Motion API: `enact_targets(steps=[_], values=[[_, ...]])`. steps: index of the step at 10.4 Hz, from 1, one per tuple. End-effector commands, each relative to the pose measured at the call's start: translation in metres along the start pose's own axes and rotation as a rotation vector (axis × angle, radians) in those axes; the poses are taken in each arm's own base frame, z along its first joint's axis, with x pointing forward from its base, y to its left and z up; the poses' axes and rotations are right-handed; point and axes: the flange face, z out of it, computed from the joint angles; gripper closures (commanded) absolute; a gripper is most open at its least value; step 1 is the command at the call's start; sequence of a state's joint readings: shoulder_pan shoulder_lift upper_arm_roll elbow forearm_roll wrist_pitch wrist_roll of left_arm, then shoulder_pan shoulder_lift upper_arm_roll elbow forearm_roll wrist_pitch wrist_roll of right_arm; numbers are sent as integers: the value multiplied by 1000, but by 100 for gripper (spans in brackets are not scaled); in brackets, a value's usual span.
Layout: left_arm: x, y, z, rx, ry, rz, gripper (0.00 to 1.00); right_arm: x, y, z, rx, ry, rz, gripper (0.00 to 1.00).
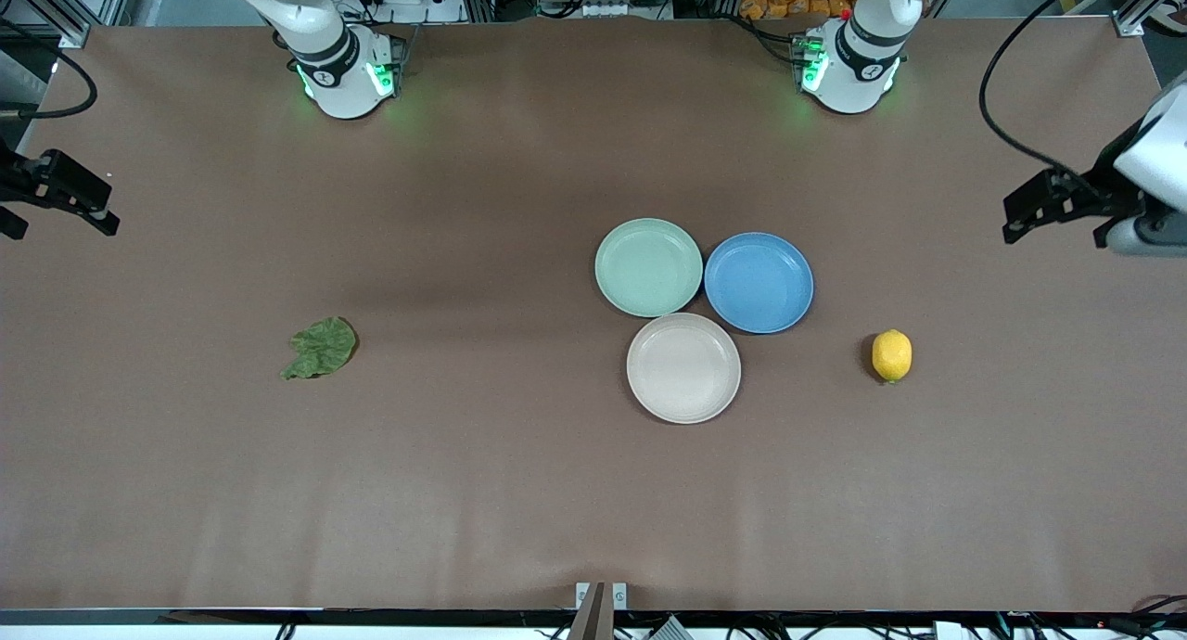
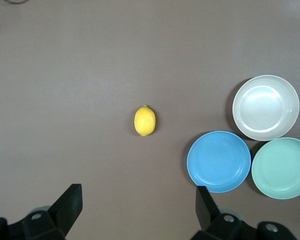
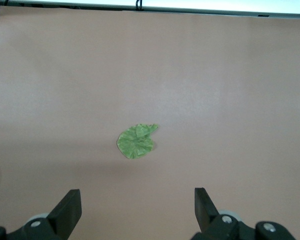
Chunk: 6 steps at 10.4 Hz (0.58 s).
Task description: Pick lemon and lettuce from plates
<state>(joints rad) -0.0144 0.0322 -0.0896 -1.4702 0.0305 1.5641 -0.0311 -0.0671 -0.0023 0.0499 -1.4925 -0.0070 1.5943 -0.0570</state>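
Here the lemon (image 1: 891, 355) lies on the bare brown table (image 1: 482, 492) toward the left arm's end, well apart from the plates and touching none of them. The lettuce (image 1: 320, 348) lies flat on the table toward the right arm's end, also well apart from the plates. Three plates sit clustered near the middle: the mint green plate (image 1: 648, 267) and the blue plate (image 1: 759, 282) side by side with rims touching, and the beige-cream plate (image 1: 683, 367) nearer the front camera, tucked against both. All three plates hold nothing. The left gripper (image 2: 137, 212) hangs high over the left arm's end of the table, its fingers spread wide and holding nothing; its wrist view looks down on the lemon (image 2: 145, 120) with the plates off to one side. The right gripper (image 3: 137, 212) hangs high over the right arm's end, its fingers likewise spread wide and holding nothing, with the lettuce (image 3: 136, 141) below in its wrist view.
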Motion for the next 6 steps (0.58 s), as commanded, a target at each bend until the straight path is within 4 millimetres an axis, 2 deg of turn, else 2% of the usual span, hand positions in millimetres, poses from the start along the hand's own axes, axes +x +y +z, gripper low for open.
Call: enact_targets(steps=[1,4,6], values=[[-13,2,-14,2,12,-10,0,-3,6,4,33,-52,-2,0],[-18,2,-25,1,32,9,0,-4,17,9,38,-70,-34,0],[-19,0,-26,4,29,59,0,-5,14,8,44,-71,-42,0]])
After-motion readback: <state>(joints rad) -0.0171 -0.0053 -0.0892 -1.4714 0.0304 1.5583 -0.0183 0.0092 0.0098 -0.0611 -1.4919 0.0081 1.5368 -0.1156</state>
